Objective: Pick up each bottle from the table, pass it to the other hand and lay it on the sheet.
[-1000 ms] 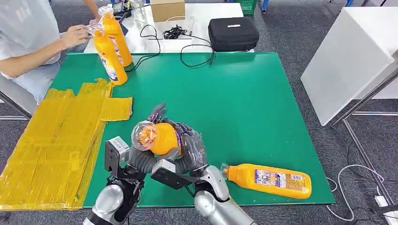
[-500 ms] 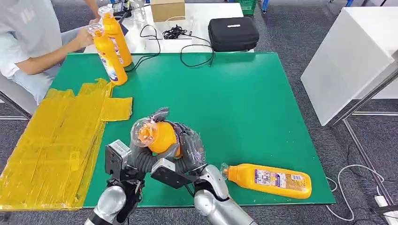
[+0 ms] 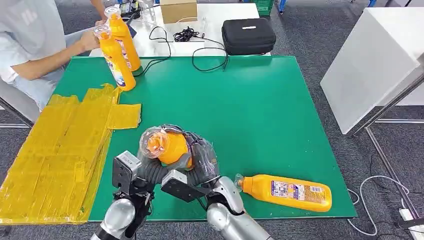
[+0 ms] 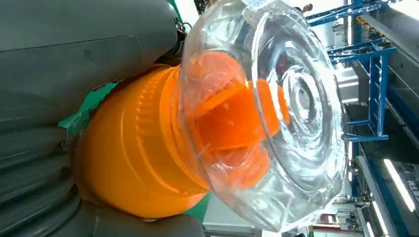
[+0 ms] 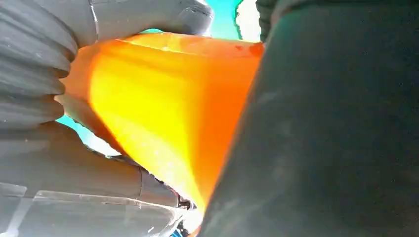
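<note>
Both the left hand [image 3: 150,167] and right hand [image 3: 202,160] grip the orange bottle [image 3: 167,146].

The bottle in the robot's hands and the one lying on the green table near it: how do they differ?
The held bottle is up off the table, gripped by the left hand and right hand; the lying bottle rests flat on the green table, untouched. The held one points its cap at the camera; the lying one shows its label. Both are orange with clear caps.

Open green table [image 3: 240,100] is left ahead and rightward, bounded by the lying bottle [image 3: 287,192] near the front edge and two upright bottles [image 3: 119,50] at the far-left corner.
</note>
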You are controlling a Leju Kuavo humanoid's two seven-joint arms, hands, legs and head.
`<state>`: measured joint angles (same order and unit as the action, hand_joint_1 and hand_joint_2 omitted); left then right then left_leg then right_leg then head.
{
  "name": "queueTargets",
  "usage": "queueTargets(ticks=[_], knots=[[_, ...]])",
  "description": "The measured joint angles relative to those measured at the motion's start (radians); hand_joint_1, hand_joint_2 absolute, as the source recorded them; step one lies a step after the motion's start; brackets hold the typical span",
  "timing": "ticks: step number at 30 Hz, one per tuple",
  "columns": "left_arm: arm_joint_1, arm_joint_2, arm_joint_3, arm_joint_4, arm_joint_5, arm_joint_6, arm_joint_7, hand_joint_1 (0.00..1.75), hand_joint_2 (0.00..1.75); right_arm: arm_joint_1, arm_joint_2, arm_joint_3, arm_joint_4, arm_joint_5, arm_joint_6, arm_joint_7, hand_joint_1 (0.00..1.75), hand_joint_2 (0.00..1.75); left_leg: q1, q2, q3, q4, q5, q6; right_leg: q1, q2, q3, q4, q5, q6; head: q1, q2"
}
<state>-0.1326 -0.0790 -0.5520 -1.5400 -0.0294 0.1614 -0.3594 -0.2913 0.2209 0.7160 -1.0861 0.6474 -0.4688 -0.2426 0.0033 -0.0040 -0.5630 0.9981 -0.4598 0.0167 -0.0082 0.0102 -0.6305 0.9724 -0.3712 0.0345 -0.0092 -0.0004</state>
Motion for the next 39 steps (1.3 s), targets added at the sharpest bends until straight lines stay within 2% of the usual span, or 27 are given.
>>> queueTargets(ticks=[11, 22, 23, 24, 39], knots=[[0.0, 0.0, -0.003, 0.0, -0.003, 0.006, -0.002, 1.75, 1.75, 0.001, 0.0, 0.0, 0.0, -0.002, -0.005, -0.006, 1.75, 1.75, 0.0, 0.0, 0.0, 0.0, 0.0, 0.0, 0.0, 0.0, 0.0, 0.0, 0.0, 0.0, 0.0, 0.0], [-0.007, 0.0, -0.024, -0.001, -0.019, 0.01, -0.008, 1.75, 1.75, 0.006, 0.0, -0.001, 0.026, -0.011, -0.088, -0.064, 1.75, 1.75, 0.0, 0.0, 0.0, 0.0, 0.0, 0.0, 0.0, 0.0, 0.0, 0.0, 0.0, 0.0, 0.0, 0.0], [-0.008, 0.0, -0.026, -0.001, -0.012, 0.006, -0.009, 0.77, 1.75, 0.005, 0.003, -0.002, 0.037, -0.016, -0.103, -0.074, 1.75, 1.75, 0.0, 0.0, 0.0, 0.0, 0.0, 0.0, 0.0, 0.0, 0.0, 0.0, 0.0, 0.0, 0.0, 0.0], [-0.009, 0.0, -0.028, -0.001, -0.009, 0.004, -0.01, 0.0, 1.75, 0.004, 0.006, -0.004, 0.047, -0.021, -0.112, -0.082, 1.75, 1.75, 0.0, 0.0, 0.0, 0.0, 0.0, 0.0, 0.0, 0.0, 0.0, 0.0, 0.0, 0.0, 0.0, 0.0], [-0.03, -0.008, -0.029, 0.01, 0.064, -0.008, 0.008, 0.0, 1.75, -0.017, 0.031, -0.018, 0.181, 0.009, -0.128, -0.098, 1.75, 1.75, 0.0, 0.0, 0.0, 0.0, 0.0, 0.0, 0.0, 0.0, 0.0, 0.0, 0.0, 0.0, 0.0, 0.0]])
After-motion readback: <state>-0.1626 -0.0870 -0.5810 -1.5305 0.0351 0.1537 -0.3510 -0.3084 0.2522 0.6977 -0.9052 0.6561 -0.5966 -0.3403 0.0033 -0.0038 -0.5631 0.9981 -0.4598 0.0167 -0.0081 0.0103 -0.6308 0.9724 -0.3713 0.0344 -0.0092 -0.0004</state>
